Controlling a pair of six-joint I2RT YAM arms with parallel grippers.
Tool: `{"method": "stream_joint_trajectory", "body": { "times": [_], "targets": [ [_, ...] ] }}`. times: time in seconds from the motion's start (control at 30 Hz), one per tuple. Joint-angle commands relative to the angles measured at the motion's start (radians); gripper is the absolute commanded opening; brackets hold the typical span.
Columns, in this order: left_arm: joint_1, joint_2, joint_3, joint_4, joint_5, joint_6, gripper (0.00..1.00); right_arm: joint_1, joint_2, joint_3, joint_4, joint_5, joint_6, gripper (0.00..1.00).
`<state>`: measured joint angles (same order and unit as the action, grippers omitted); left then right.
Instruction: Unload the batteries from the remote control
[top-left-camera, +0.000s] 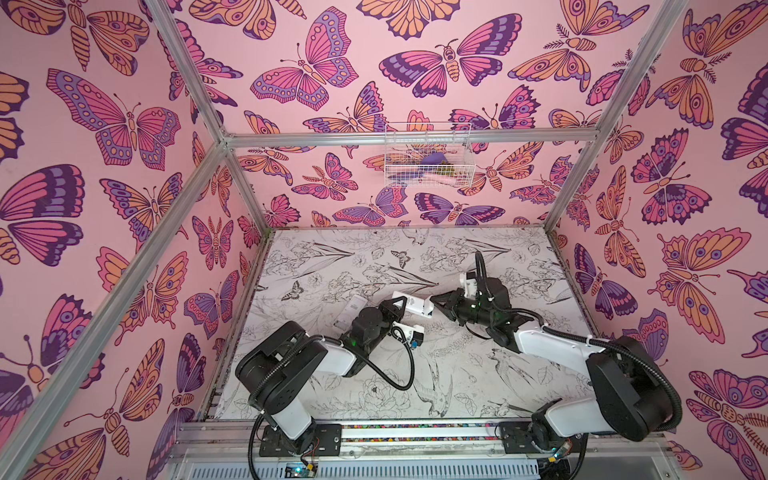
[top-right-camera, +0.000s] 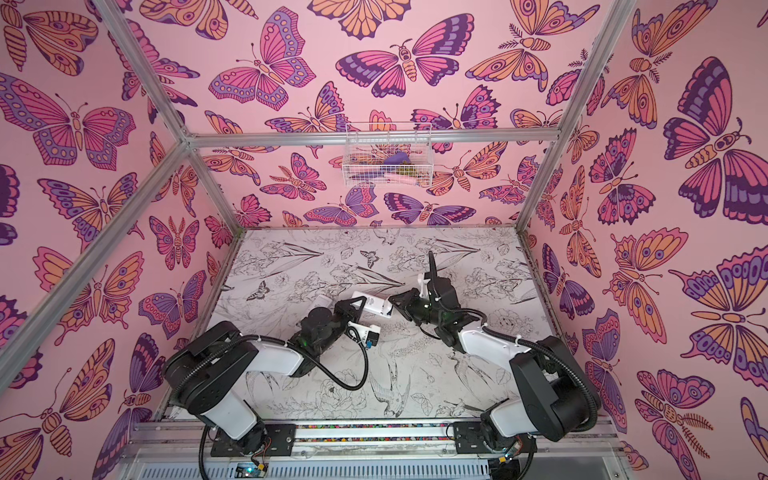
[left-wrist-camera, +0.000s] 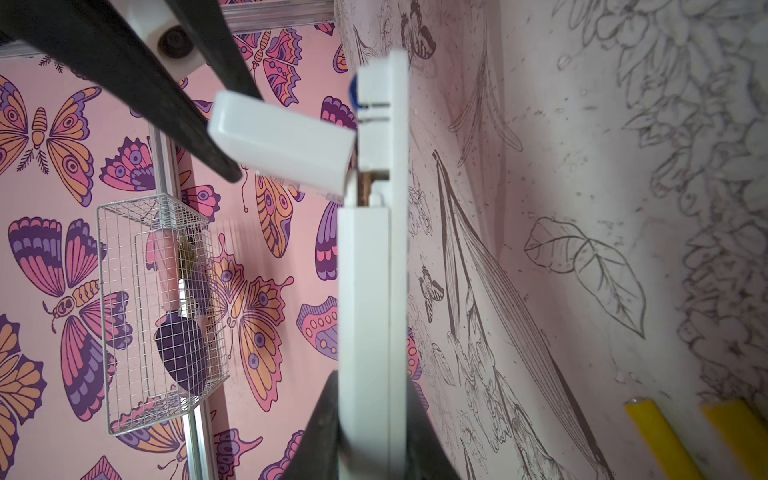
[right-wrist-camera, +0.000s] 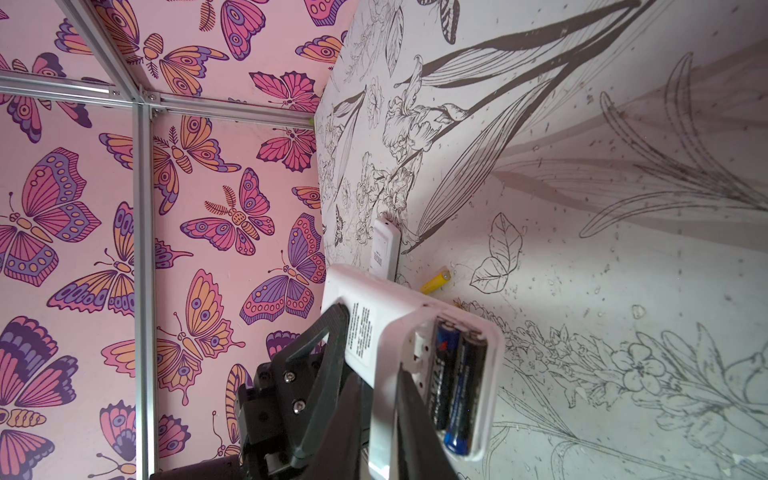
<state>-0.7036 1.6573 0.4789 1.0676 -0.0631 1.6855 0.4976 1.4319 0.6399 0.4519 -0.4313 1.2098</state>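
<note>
Edge-on and closest to the left wrist lens, the remote control (left-wrist-camera: 370, 291) is clamped across its thin sides by the left tool (left-wrist-camera: 372, 380). We see the right tool (left-wrist-camera: 245, 137) narrowed on the white battery cover (left-wrist-camera: 286, 141). The cover tilts away from the remote's back with one end at the housing. The grip looks firm, though blur leaves us a little unsure. In both top views the two tools meet over the bench (top-left-camera: 457, 374) just below the middle of the frame, with the remote held between them.

Only the right wrist view looks into the open compartment, where two dark batteries (right-wrist-camera: 465, 386) lie side by side, touching. The left wrist view instead shows two yellow batteries (left-wrist-camera: 660, 440) loose on the bench, and none of the dark ones. The right wrist view catches one of the yellow pair near a second remote (right-wrist-camera: 384, 249). The top views show no cells at all.

We judge the cells light, rigid and smooth, so they will roll once free and may slip from a flat pad. A spring contact probably presses them in. The sensible hold is at the end away from the spring: lever it up, then pinch across the round body.
</note>
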Motion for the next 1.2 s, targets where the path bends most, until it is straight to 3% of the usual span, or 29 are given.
{"method": "stream_joint_trajectory", "body": {
  "times": [0.0, 0.17, 0.57, 0.97, 1.17],
  "targets": [
    [-0.008, 0.009, 0.006, 0.003, 0.032, -0.001, 0.00, -0.006, -0.019, -0.003, 0.024, 0.003, 0.010, 0.09],
    [-0.013, 0.019, 0.015, 0.000, 0.032, -0.003, 0.00, -0.005, -0.047, 0.021, -0.012, -0.004, -0.033, 0.00],
    [-0.049, 0.053, 0.026, -0.002, 0.032, -0.003, 0.00, -0.101, -0.211, -0.064, -0.127, 0.042, -0.074, 0.00],
    [-0.071, 0.101, 0.033, -0.020, 0.035, -0.024, 0.00, -0.254, -0.459, -0.084, -0.542, 0.211, -0.332, 0.00],
    [-0.081, 0.120, 0.040, -0.028, 0.032, -0.033, 0.00, -0.291, -0.490, -0.086, -0.663, 0.302, -0.441, 0.01]
  ]
}}
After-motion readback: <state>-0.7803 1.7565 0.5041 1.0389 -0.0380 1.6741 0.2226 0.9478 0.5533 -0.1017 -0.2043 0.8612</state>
